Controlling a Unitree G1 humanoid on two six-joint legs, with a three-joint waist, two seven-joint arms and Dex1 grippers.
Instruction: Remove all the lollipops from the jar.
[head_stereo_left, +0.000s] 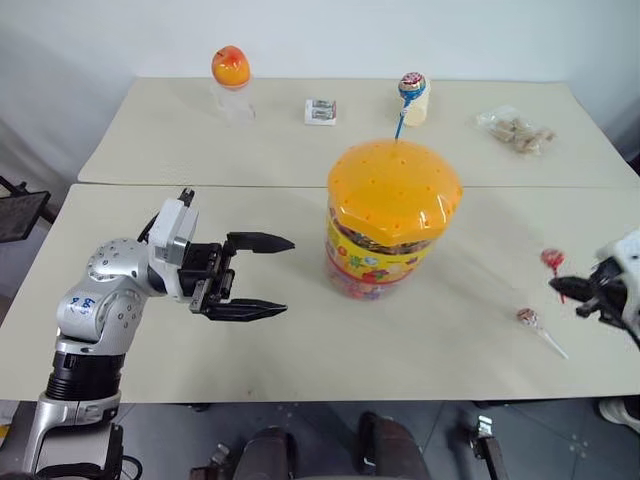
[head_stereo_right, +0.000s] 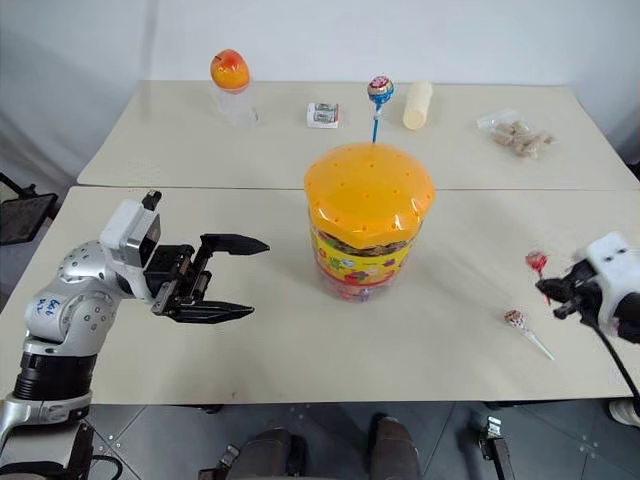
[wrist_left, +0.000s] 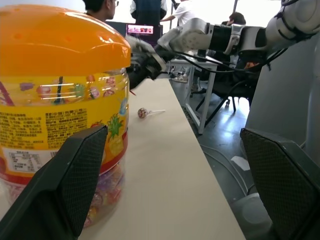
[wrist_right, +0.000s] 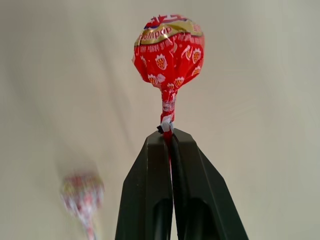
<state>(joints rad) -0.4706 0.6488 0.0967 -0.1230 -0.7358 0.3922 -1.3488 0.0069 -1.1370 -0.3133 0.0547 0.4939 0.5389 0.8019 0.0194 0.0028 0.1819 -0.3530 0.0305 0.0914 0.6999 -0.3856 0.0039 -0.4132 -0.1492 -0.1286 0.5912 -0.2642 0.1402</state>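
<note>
Now the right claw (wrist_right: 170, 142) is clamped on the stick of a red-wrapped lollipop (wrist_right: 169, 49), held just above the counter (head_stereo_left: 300, 330) at its right edge. Just beside it, another lollipop (head_stereo_left: 527, 317) with a white stick lies flat on the counter. The left claw (head_stereo_left: 258, 276) hangs spread wide and empty, pointing across at the jar (head_stereo_left: 392, 215), near but apart. A third lollipop (head_stereo_left: 411, 86) on a blue stick stands upright out of the jar's orange lid.
</note>
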